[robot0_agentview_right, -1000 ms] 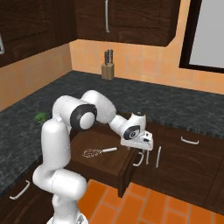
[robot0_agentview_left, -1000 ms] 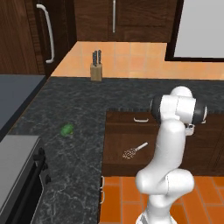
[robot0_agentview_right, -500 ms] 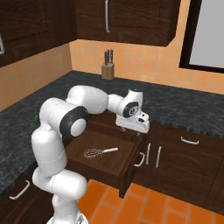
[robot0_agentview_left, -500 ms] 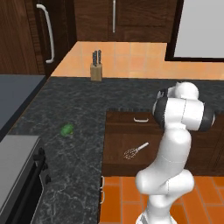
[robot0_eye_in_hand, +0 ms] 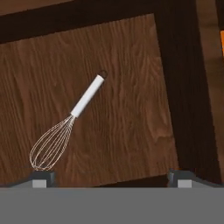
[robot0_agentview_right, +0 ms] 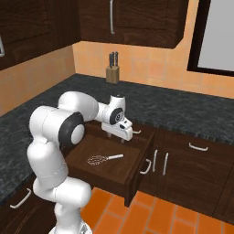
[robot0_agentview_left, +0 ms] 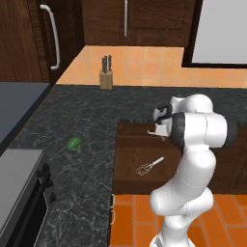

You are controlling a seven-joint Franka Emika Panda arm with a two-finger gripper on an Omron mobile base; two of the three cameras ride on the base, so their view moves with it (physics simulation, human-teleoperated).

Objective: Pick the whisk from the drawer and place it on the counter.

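Dark speckled counter (robot0_agentview_left: 82,159) wraps the corner, with a small green object (robot0_agentview_left: 74,143) on its left stretch, too small to identify. Further right, the pulled-out drawer (robot0_agentview_right: 119,171) holds the whisk (robot0_eye_in_hand: 65,129) flat on its floor, untouched. Above it hangs the gripper (robot0_agentview_right: 116,135), fingertips (robot0_eye_in_hand: 42,177) spread wide apart, their lower parts cut off.

Wooden knife block (robot0_agentview_left: 106,78) with dark-handled knives stands by the orange tiled wall (robot0_agentview_left: 144,60); a small green object (robot0_agentview_left: 74,143) lies well apart, nearer the stove (robot0_agentview_left: 19,193).
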